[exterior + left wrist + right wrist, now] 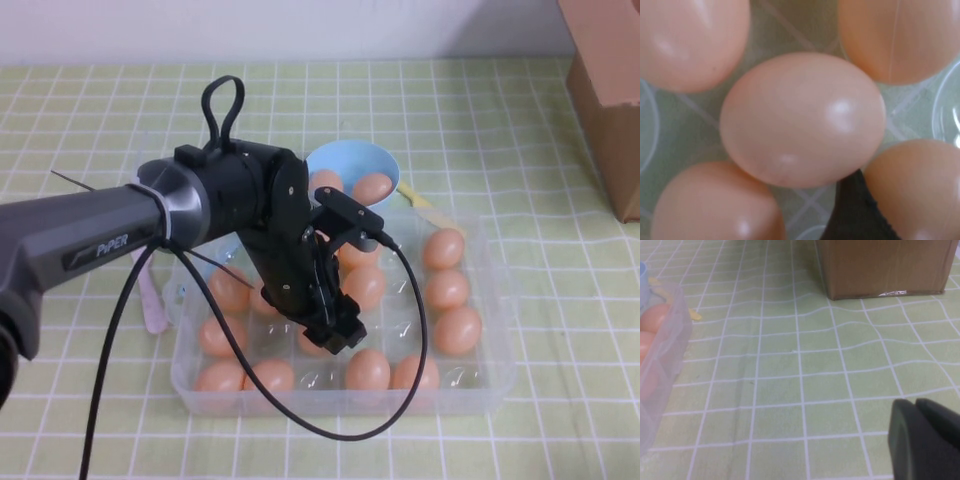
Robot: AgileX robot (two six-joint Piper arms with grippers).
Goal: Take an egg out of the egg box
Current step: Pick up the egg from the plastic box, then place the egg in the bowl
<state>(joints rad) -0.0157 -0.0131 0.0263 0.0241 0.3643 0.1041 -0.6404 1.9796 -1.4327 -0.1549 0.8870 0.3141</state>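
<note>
The egg box (495, 385) is a clear plastic tray in the middle of the table, and several orange-tan eggs sit in its cups. My left gripper (335, 333) reaches down into the box near its front middle. It hangs directly over one egg (802, 120), which fills the left wrist view with four other eggs around it. In the high view that egg is mostly hidden under the gripper. My right gripper (916, 410) is out of the high view. It hovers shut and empty low over the green checked cloth, to the right of the box.
A light-blue bowl (340, 157) holding two eggs stands just behind the egg box. A brown cardboard box (610, 90) stands at the far right (885, 265). A pink plastic handle (155, 300) lies left of the tray. The left arm's black cable (400, 400) loops over the tray's front.
</note>
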